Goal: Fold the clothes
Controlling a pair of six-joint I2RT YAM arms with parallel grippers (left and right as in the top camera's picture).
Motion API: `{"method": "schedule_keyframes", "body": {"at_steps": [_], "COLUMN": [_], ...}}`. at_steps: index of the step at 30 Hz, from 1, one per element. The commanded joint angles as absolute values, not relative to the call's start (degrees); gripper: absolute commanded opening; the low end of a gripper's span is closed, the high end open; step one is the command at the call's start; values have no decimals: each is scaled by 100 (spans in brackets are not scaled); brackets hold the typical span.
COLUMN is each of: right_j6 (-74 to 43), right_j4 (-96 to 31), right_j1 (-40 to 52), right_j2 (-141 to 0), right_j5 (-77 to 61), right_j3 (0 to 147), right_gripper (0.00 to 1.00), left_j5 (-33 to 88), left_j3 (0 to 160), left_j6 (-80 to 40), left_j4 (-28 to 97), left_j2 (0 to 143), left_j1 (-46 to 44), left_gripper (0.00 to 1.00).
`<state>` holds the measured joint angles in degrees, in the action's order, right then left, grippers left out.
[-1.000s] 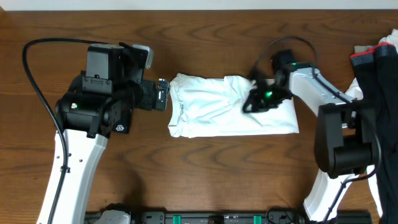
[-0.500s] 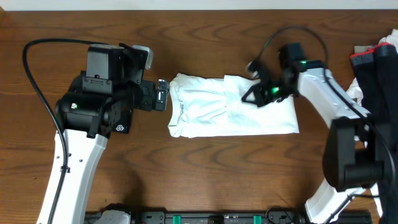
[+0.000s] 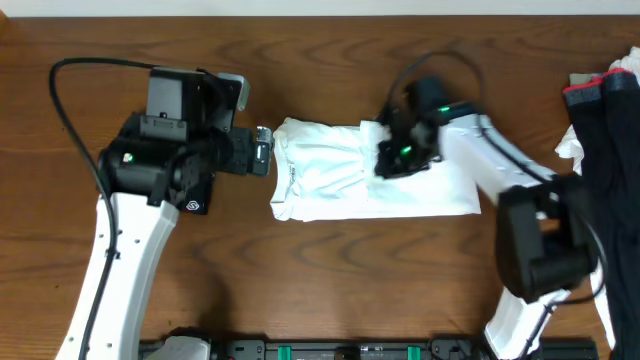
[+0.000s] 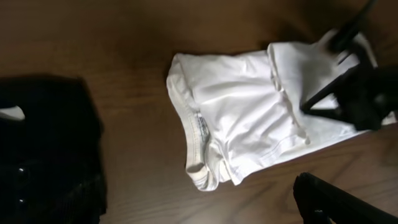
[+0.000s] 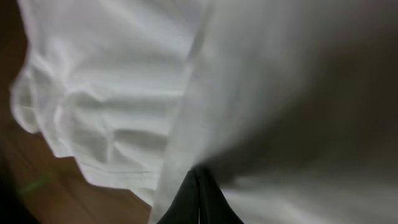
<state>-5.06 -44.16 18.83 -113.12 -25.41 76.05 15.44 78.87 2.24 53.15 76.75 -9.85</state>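
Note:
A white T-shirt [image 3: 340, 175] lies folded into a rectangle in the middle of the wooden table; a small printed neck label shows. It also shows in the left wrist view [image 4: 242, 118], collar end nearest. My left gripper [image 3: 263, 152] hovers just off the shirt's left edge, open and empty, with its fingers wide apart [image 4: 199, 208]. My right gripper [image 3: 393, 162] is down on the upper middle of the shirt. In the right wrist view its fingers [image 5: 199, 196] are shut together, with their tips pressed against the white fabric [image 5: 124, 87].
A heap of black and white garments [image 3: 610, 120] with a red-edged piece [image 3: 585, 90] hangs at the right table edge. A black cable [image 3: 60, 110] loops from the left arm. A black strip with green pieces runs along the table's front.
My right gripper swung back to the right, then moved left across the shirt to its upper middle. The left arm shifted slightly. The shirt's shape looks the same.

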Motion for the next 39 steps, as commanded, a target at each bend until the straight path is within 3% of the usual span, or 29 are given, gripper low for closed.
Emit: {"method": "schedule_keyframes", "body": {"at_steps": [1,8,16,19,37,39], "right_j6": [-543,-119,-141,-213,-209,-209], "right_j4": [-4447,-4523,-4635,-4775,-5319,-5323], "right_j1": [2220,2139,1500,1232,604,604], "right_j2": [-11448,-10339,-8538,-8145,-7942,-7940], "right_j5": [-2491,-2888,-2237,-1870,-1817,-1817], "right_j3": [7566,7581,7581,7579,7579,7579], "right_gripper": [1,11,40,41,36,36], "left_j5": [1494,1551,2803,3500,3752,3750], "left_j3": [7898,7898,7898,7898,7778,7778], "left_j6": [-73,-895,-554,-165,148,148], "left_j4": [5387,5441,5312,5196,4484,4480], "left_j2": [8027,9085,10573,11072,12420,12512], "left_j1": [-945,-613,-456,-458,-1133,-1234], "left_gripper": [98,98,98,98,99,92]}}
